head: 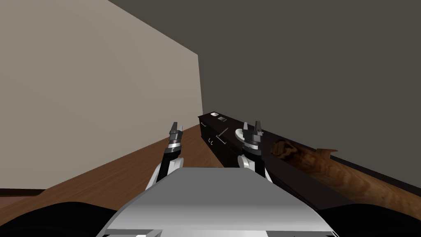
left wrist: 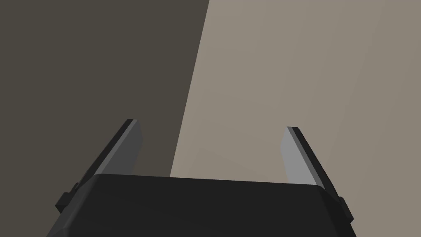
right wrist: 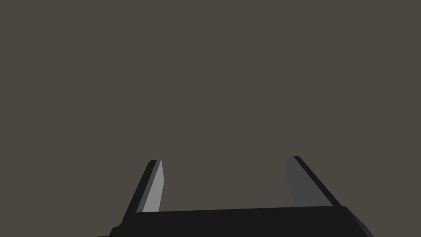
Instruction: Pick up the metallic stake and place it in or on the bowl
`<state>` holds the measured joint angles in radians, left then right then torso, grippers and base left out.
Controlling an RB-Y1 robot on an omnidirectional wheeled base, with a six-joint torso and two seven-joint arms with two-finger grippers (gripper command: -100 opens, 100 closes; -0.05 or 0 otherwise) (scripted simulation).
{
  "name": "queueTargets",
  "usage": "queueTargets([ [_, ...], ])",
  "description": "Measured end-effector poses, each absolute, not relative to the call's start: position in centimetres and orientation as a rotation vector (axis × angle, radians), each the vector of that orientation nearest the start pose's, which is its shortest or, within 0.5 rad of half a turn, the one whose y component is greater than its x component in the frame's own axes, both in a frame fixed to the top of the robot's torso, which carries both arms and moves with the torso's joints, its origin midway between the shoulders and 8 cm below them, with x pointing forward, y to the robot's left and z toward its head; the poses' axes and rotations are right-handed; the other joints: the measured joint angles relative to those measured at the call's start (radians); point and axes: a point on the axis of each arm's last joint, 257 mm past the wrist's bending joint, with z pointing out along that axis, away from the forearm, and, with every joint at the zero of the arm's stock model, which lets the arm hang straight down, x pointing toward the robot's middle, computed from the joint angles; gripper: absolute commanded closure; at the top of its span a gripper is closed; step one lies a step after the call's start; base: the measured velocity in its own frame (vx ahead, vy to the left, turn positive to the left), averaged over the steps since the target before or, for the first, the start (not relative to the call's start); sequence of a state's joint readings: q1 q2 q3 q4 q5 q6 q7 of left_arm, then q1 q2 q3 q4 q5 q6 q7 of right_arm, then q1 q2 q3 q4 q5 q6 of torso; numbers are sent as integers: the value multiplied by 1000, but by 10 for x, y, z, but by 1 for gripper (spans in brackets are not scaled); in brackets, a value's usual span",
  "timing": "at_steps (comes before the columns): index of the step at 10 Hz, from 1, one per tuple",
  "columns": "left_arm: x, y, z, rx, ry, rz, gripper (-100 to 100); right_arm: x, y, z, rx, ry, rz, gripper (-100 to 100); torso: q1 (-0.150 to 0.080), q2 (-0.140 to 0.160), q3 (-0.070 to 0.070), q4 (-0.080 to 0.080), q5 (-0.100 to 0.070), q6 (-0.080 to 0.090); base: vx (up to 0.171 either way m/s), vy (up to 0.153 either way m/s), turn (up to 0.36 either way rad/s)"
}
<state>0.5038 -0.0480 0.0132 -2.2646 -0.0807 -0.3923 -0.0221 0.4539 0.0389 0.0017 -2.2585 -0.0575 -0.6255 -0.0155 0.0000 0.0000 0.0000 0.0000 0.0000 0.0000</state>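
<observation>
Standing short of the dark cabinet [head: 283, 172] along the dim wall; task judged at its very start. No grasp made and nothing placed; approach, pick-up and transfer were all left to do.

Left gripper [head: 175, 126]: raised ahead of the chest over the wood floor [head: 135, 164], fingers spread wide, nothing between them. Right gripper [head: 251, 125]: raised at a like height, over the near part of the cabinet top, fingers equally wide apart, also empty.

Stake [head: 222, 133]: read as the thin pale rod lying flat on the cabinet top, between the two grippers as the head camera saw it; identification tentative, as it was very slender at that range. Bowl [head: 239, 133]: white, on the same top, just beside the rod and partly hidden behind the right gripper. Rod and bowl appeared near each other but apart.

Count: two grippers, both free; one rod; one bowl; two small items at the cabinet's far end, one white [head: 214, 114] and one grey [head: 222, 118]; one wood-grain slab [head: 325, 168] further along to the right.
</observation>
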Motion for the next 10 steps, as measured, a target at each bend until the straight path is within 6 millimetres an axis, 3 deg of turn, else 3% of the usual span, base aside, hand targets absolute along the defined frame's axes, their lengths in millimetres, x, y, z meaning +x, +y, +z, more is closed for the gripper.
queueTargets([
  [5,363,286,-5,-736,709,-1183,0,331,-271,43,471,587,1308,-100,2,0,0,0,0,0,3,29,-2],
  [10,363,286,-5,-736,709,-1184,0,339,-266,25,251,777,1102,-100,4,0,0,0,1,0,-1,55,-9],
])
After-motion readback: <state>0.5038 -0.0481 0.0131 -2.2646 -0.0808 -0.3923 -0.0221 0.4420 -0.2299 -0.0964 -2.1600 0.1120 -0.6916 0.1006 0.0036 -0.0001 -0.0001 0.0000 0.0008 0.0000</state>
